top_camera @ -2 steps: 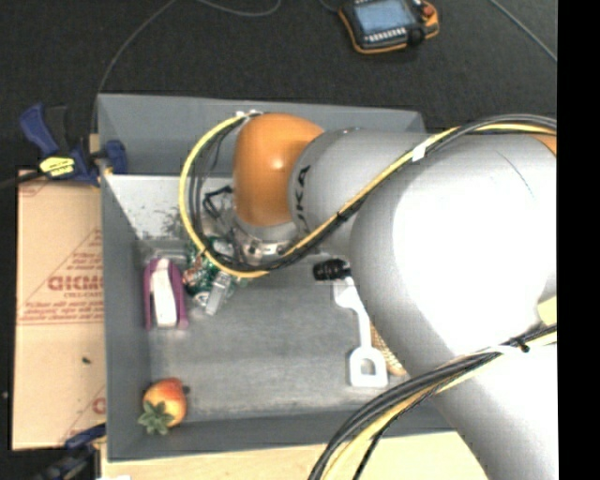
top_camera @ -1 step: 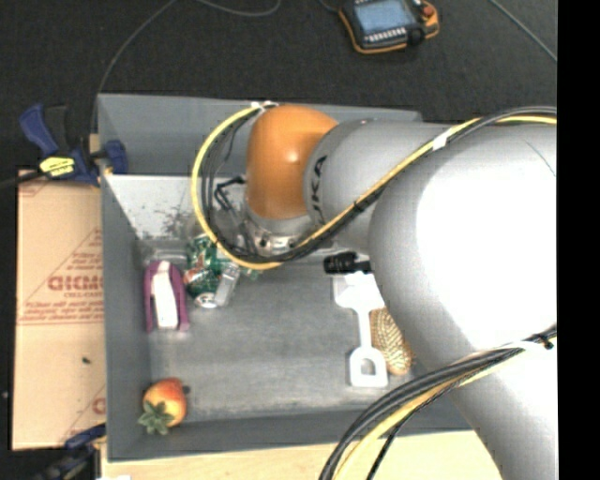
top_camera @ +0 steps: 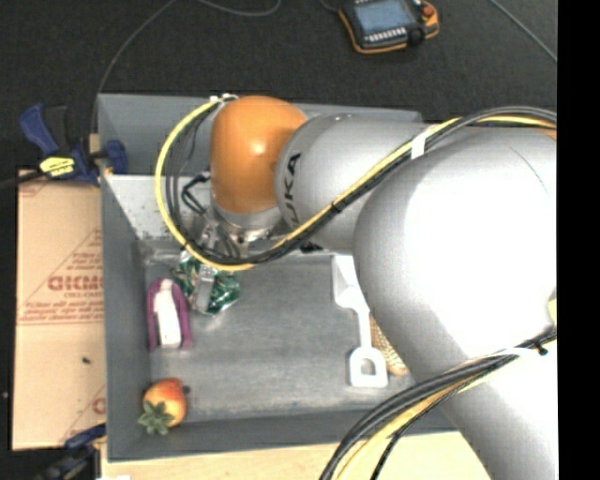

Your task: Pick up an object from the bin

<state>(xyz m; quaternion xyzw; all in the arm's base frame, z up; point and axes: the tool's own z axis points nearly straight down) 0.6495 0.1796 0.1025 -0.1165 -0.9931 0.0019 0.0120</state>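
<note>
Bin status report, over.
Pincer low over green crumpled wrapper, upper left of bin. Purple-white bottle close beside it. Strawberry toy and white scoop lie apart.

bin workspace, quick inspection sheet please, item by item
surface: grey metal bin, things lying apart, no heap
job's things: green-and-white crumpled packet directly under the gripper, towards the left wall
clutter: purple-and-white bottle lying along the left wall; strawberry toy in the near-left corner; white plastic scoop beside the arm
grippers: gripper low over the packet; a hold cannot be confirmed
cables: yellow and black cables loop round the wrist
surroundings: handheld pendant on the dark floor beyond the bin
</note>
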